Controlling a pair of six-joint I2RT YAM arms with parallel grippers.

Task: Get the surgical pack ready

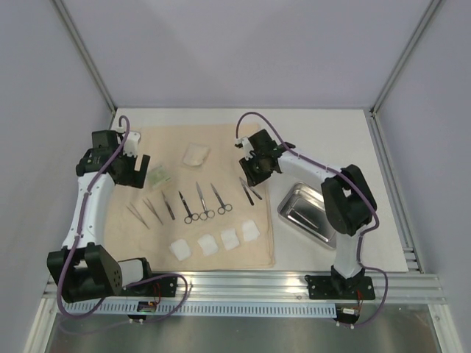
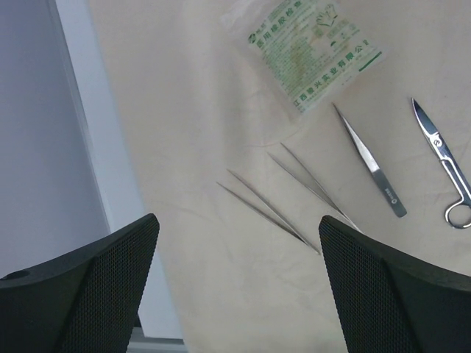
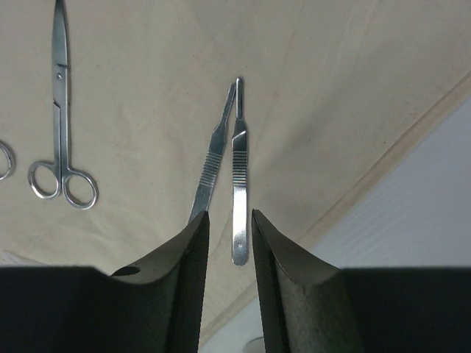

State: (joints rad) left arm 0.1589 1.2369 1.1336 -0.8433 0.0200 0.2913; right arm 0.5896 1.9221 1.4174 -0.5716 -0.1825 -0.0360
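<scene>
The beige cloth (image 1: 221, 147) of the surgical pack lies spread flat on the table. On it lie three tweezers (image 1: 153, 211), three scissors (image 1: 202, 202), two flat steel handles (image 3: 237, 169) and a row of white gauze squares (image 1: 208, 243). The steel tray (image 1: 305, 211) stands off the cloth to the right. My right gripper (image 3: 229, 220) hovers over the cloth's right edge. Its jaws stand a narrow gap apart on either side of the end of one handle, and I see no contact. My left gripper (image 2: 239, 220) is wide open and empty above two thin tweezers (image 2: 268, 206).
A green-printed packet (image 2: 313, 48) and a clear plastic packet lie on the far part of the cloth. A pointed tweezer (image 2: 372, 165) and scissors (image 2: 445, 169) lie right of the left gripper. Metal rails run along the table's front and right edges.
</scene>
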